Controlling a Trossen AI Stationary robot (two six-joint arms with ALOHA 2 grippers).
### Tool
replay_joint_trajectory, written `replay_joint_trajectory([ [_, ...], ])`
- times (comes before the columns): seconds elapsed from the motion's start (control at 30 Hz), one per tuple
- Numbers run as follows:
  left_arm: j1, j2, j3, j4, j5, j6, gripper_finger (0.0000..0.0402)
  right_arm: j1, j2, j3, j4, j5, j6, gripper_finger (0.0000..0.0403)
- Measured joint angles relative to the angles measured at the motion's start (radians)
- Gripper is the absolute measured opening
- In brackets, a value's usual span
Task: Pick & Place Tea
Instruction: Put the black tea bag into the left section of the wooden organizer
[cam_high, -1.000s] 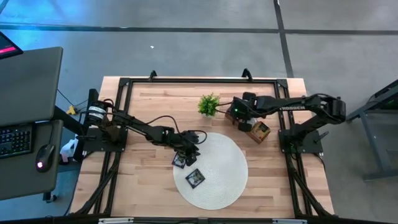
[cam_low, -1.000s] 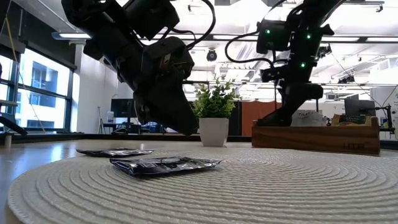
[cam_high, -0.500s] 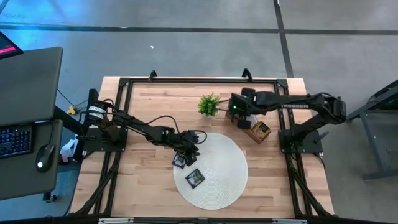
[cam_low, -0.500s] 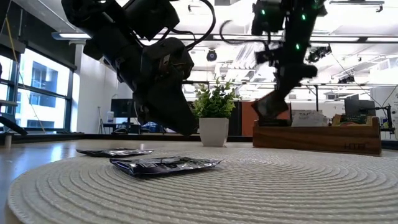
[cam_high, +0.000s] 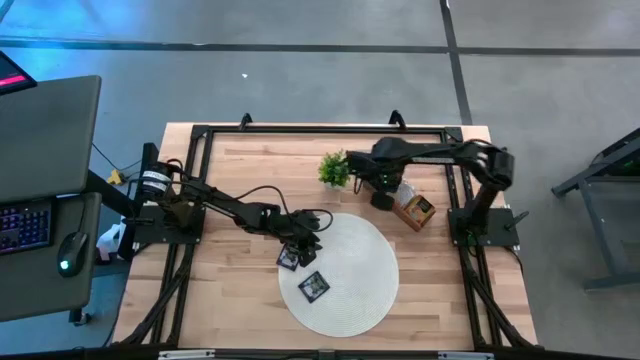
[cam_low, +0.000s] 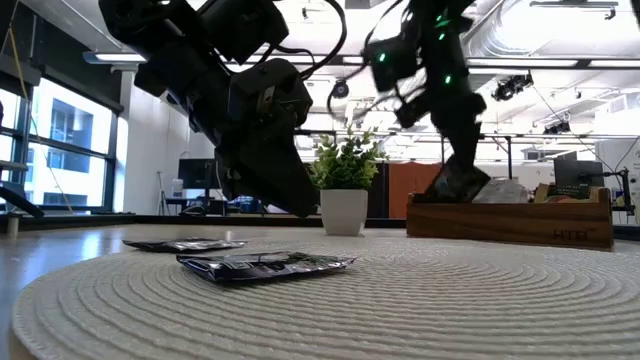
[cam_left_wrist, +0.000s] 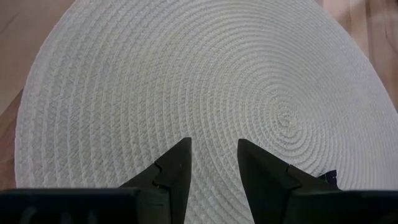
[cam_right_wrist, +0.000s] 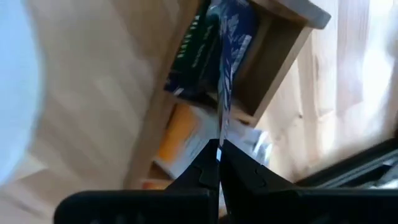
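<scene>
In the low view the right arm (cam_low: 440, 90) is smeared by motion, its claw lost against the wooden tray (cam_low: 510, 222), whose contents stay partly hidden behind the wall. In the right wrist view the sachet (cam_right_wrist: 227, 68) is seen edge-on and blurred, its print unreadable. The left claw (cam_high: 302, 243) covers part of one black sachet (cam_high: 289, 258) in the high view

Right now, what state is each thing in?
Left tool: open, empty, poised over the mat.
Right tool: shut on a tea sachet, held edge-on above the tray.
Two black sachets: lying flat on the mat.
Wooden tray: on the table, sachets inside.
Round mat: flat.
Potted plant: upright.
</scene>
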Motion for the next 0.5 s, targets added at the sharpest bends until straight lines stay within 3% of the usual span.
replay_joint_trajectory([
  [0.27,0.000,0.000,0.000,-0.001,0.009,0.000,0.0129,0.000,0.089,0.045,-0.004,0.075,-0.051,0.0005],
  [0.5,0.000,0.000,0.000,-0.001,0.009,0.000,0.0129,-0.010,0.089,0.058,0.011,0.076,-0.046,0.0051],
])
